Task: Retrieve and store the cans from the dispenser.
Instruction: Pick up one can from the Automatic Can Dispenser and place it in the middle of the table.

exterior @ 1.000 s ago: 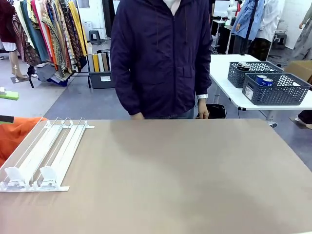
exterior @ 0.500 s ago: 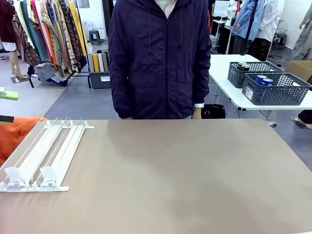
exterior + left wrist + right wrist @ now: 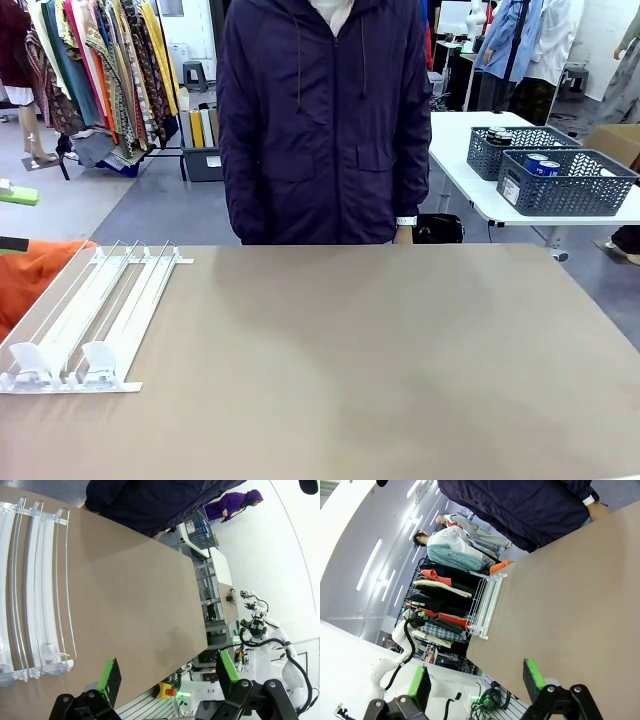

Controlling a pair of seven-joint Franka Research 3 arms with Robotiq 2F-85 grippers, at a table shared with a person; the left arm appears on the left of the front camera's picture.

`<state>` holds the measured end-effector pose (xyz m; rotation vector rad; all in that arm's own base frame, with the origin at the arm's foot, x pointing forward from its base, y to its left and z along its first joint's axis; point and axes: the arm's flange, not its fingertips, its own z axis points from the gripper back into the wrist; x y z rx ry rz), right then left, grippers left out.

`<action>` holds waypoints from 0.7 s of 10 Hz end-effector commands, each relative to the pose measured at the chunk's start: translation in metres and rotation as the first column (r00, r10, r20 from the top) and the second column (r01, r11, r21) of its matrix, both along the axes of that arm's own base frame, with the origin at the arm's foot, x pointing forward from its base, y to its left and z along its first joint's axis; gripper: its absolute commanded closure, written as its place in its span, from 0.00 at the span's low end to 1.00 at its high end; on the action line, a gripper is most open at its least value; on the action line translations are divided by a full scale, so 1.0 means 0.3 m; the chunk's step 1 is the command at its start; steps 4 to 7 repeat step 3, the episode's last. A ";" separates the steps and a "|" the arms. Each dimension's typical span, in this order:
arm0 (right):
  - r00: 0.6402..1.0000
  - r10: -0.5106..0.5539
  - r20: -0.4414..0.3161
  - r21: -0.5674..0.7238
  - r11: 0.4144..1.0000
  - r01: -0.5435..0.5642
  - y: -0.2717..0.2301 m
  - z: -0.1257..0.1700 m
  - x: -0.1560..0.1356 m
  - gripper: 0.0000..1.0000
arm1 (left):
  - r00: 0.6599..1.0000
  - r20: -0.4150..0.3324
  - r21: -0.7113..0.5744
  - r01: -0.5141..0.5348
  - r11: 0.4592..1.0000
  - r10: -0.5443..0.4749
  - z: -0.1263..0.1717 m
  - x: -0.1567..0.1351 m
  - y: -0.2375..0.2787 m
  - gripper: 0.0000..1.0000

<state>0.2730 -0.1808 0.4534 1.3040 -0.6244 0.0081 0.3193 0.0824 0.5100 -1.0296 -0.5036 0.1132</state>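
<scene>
The flat tan bench (image 3: 380, 360) carries the sloped white rail dispenser (image 3: 85, 320), its clear plastic stops at the near end and its lanes bare. In the left wrist view the left gripper (image 3: 167, 672) hangs above the bench edge with jaws spread wide and nothing between them — the dispenser lies ahead of it, to one side. The right gripper (image 3: 475, 680) is likewise wide apart and holds nothing. Beyond the bench stands a person in a dark navy jacket (image 3: 325, 120); farther off, on a white side table (image 3: 470, 170), dark grey mesh baskets (image 3: 565, 180) hold blue drink cans (image 3: 540, 165). A clothes rack (image 3: 95, 70) lines the room's left.
</scene>
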 end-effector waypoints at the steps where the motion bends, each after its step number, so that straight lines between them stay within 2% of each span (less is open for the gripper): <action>1: 0.999 -0.010 0.035 0.016 1.000 0.010 0.001 0.012 0.013 0.00 | 1.000 0.010 -0.013 0.003 1.000 -0.003 0.007 0.002 -0.001 0.00; 7: 0.999 -0.010 0.035 0.016 1.000 0.010 0.001 0.012 0.013 0.00 | 1.000 0.010 -0.013 0.003 1.000 -0.003 0.007 0.002 -0.001 0.00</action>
